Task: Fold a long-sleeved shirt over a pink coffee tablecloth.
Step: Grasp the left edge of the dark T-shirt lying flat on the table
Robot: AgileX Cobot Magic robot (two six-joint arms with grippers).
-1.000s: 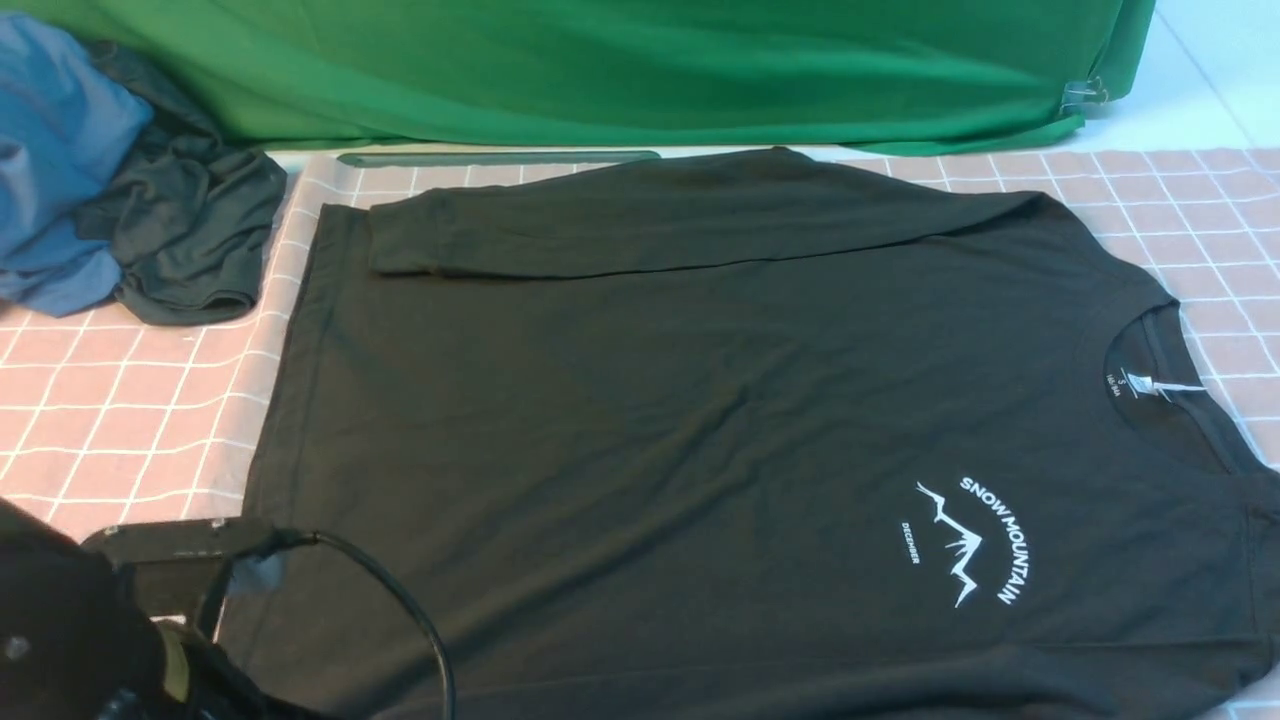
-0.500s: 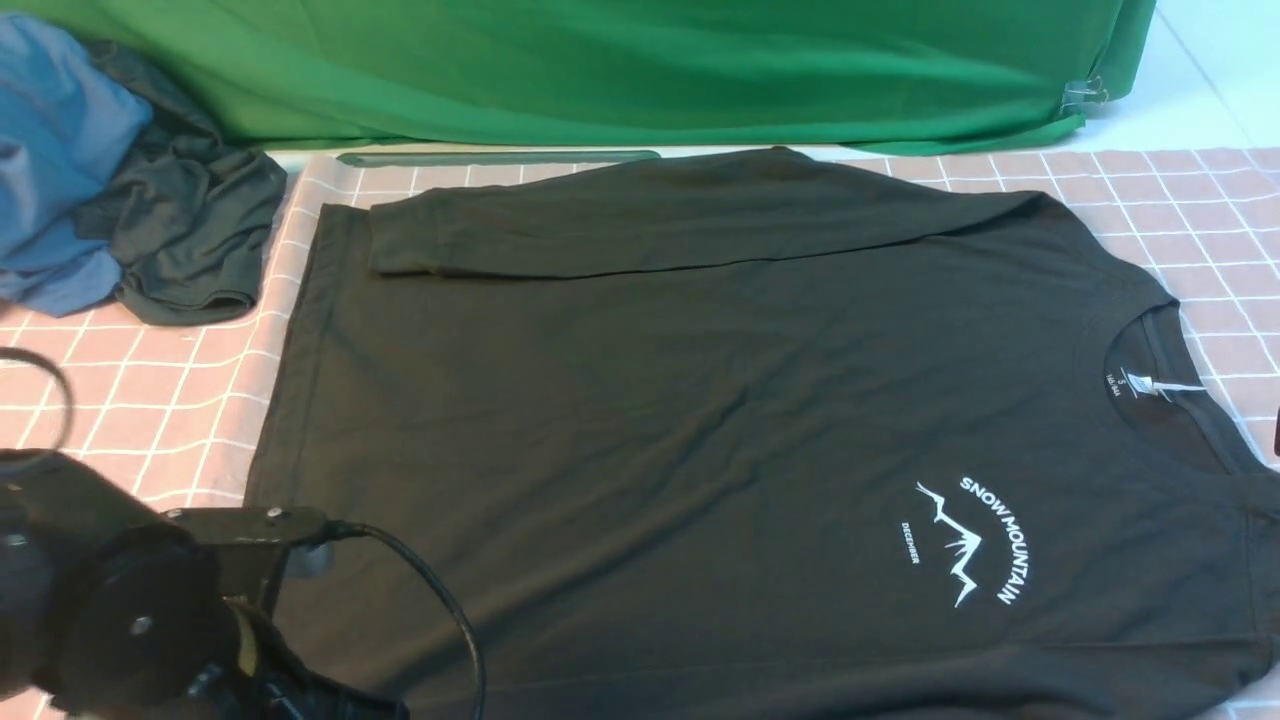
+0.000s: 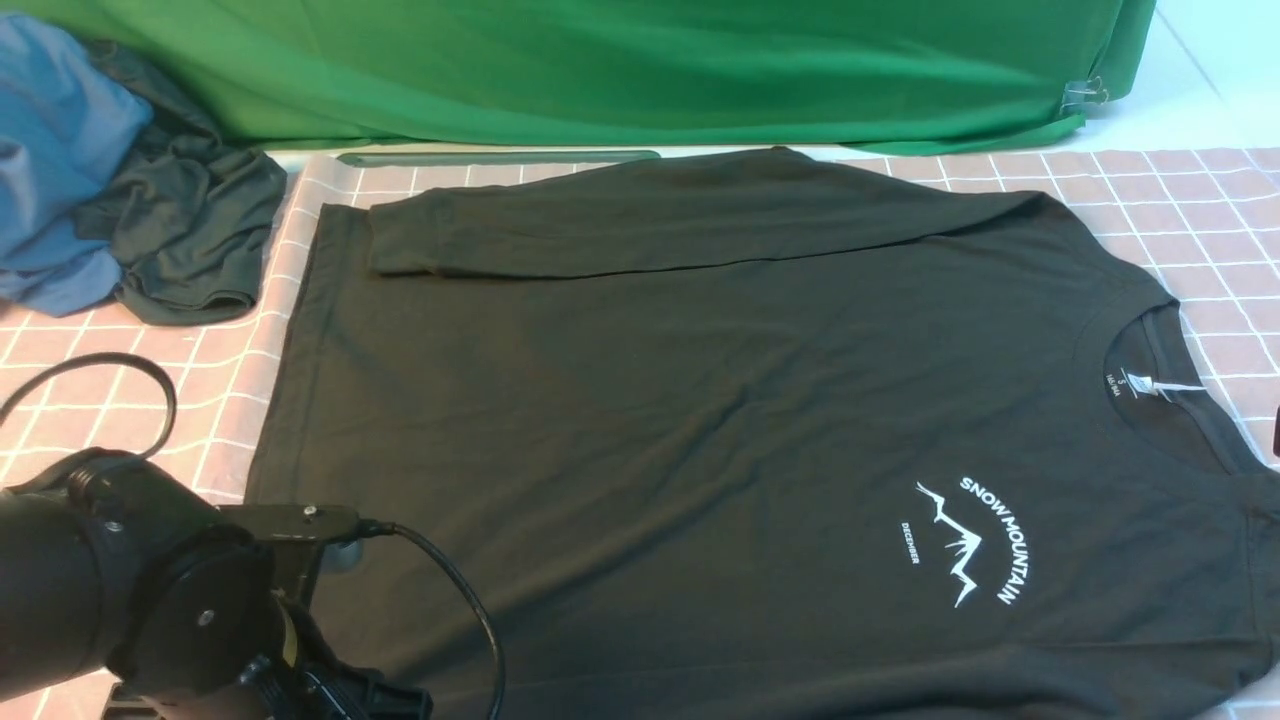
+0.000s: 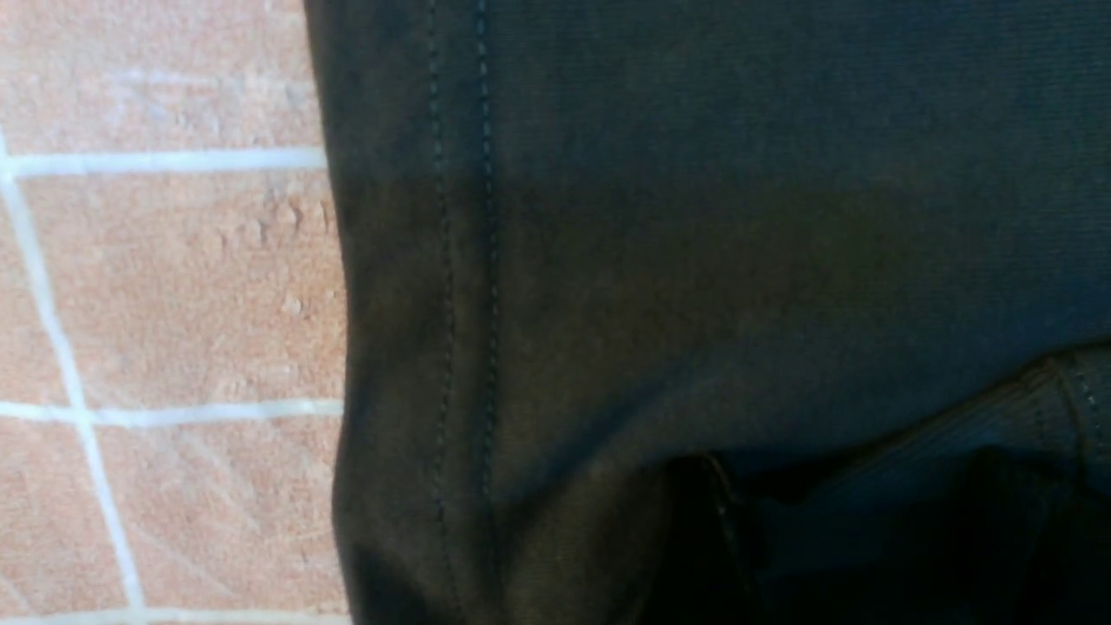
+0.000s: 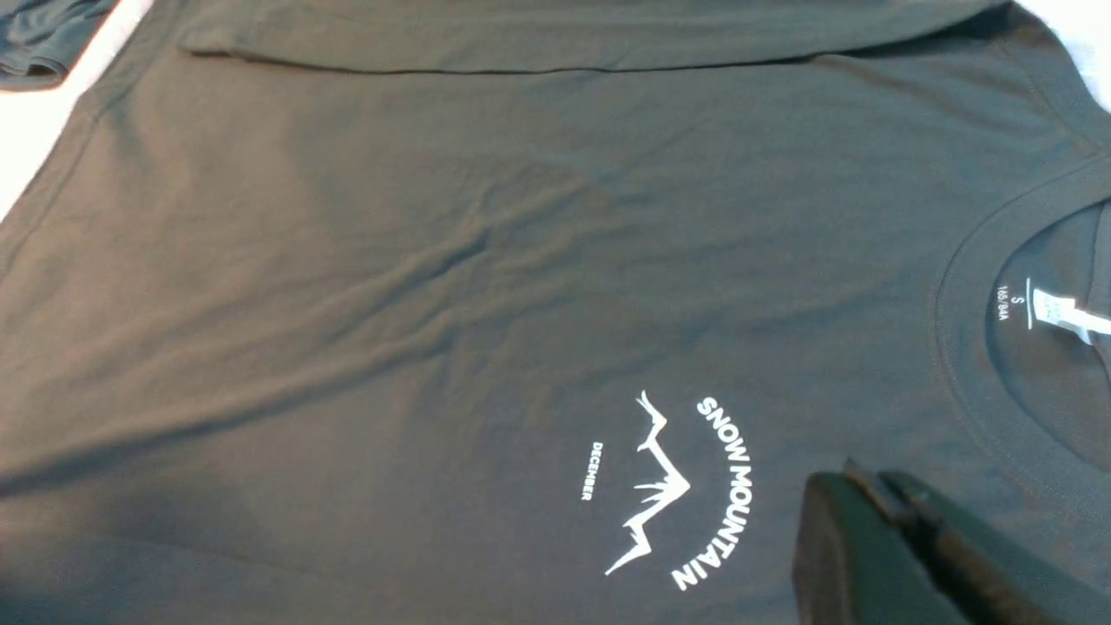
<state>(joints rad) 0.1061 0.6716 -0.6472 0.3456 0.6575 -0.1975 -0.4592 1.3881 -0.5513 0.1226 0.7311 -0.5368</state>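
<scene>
The black long-sleeved shirt (image 3: 700, 400) lies flat on the pink coffee tablecloth (image 3: 120, 400), collar to the right and chest print up. Its far sleeve (image 3: 650, 225) is folded across the body. My left arm (image 3: 180, 600) hangs over the shirt's near left hem corner. In the left wrist view my left gripper (image 4: 846, 503) is open, its dark fingers apart just above the cloth beside the stitched hem (image 4: 460, 304) and a ribbed cuff (image 4: 1015, 408). My right gripper (image 5: 855, 476) is shut and empty, hovering between the print (image 5: 668, 486) and the collar (image 5: 963, 347).
A blue garment (image 3: 50, 150) and a smaller dark grey-green garment (image 3: 190, 230) are heaped at the far left. The green backdrop cloth (image 3: 600, 70) runs along the back, with a dark green strip (image 3: 500, 157) at its foot. The left arm's cable (image 3: 470, 610) loops over the shirt.
My left arm has come down further into the front view and shifted right over the hem corner, its cable looping up. The shirt has not moved.
</scene>
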